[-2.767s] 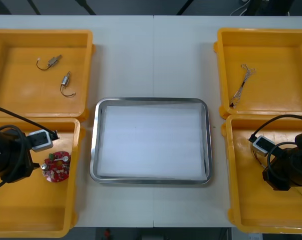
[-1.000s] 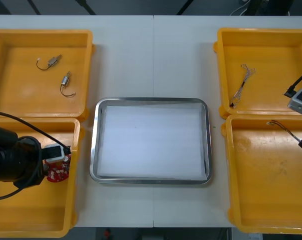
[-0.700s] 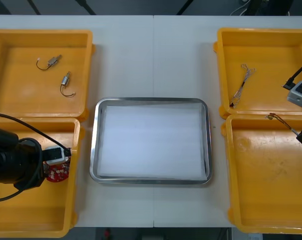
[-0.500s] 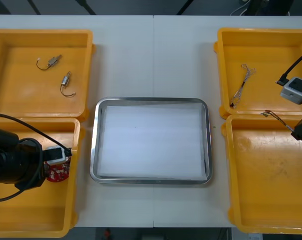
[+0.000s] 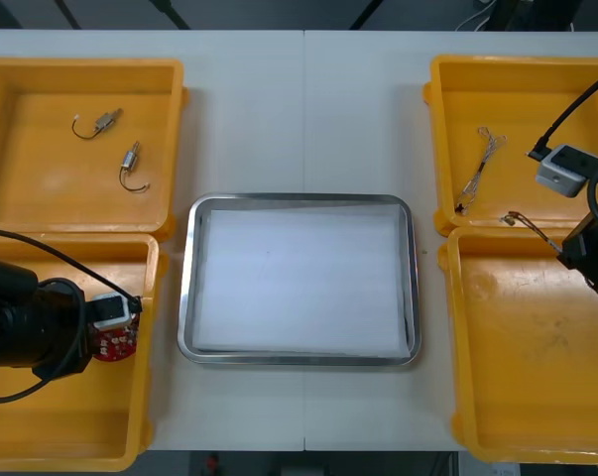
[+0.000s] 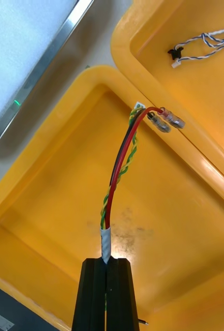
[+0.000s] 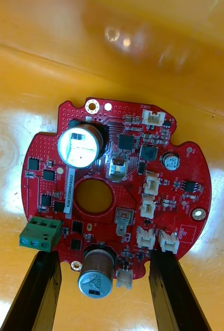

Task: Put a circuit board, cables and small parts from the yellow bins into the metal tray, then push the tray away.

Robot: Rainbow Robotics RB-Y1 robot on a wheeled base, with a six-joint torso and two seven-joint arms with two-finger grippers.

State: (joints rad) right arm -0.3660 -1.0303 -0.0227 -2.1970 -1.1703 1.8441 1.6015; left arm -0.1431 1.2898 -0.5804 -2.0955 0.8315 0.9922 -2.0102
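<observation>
A light table [image 5: 279, 109] with a thin middle seam [image 5: 303, 119]; a dark room [image 5: 259, 12] beyond its far edge.

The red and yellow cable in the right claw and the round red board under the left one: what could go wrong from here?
1. The right gripper is shut on the taped middle of the twisted red and yellow cable. It might slip out, or its loose terminals might catch the rim of a yellow bin before reaching the metal tray.
2. The left gripper is open astride the round red circuit board, which lies flat. Closing could pinch its components or let it skid.
</observation>
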